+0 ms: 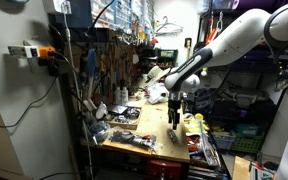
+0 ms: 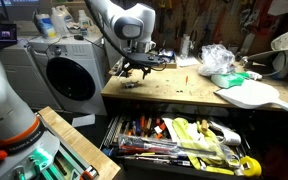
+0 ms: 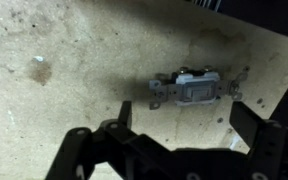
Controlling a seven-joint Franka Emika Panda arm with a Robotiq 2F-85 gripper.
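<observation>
The end effector (image 3: 182, 128) hangs released, its fingers spread wide over the wooden table (image 3: 44, 110). A grey wall switch (image 3: 191, 91) lies flat there, just ahead of the fingertips and between them. Its long axis runs finger to finger.

Grey light switch (image 3: 191, 90) on stained wooden workbench (image 3: 64, 90)

Workshop: tools (image 1: 112, 62) hang above the workbench (image 1: 154, 128), more fill a drawer (image 2: 111, 133).
</observation>
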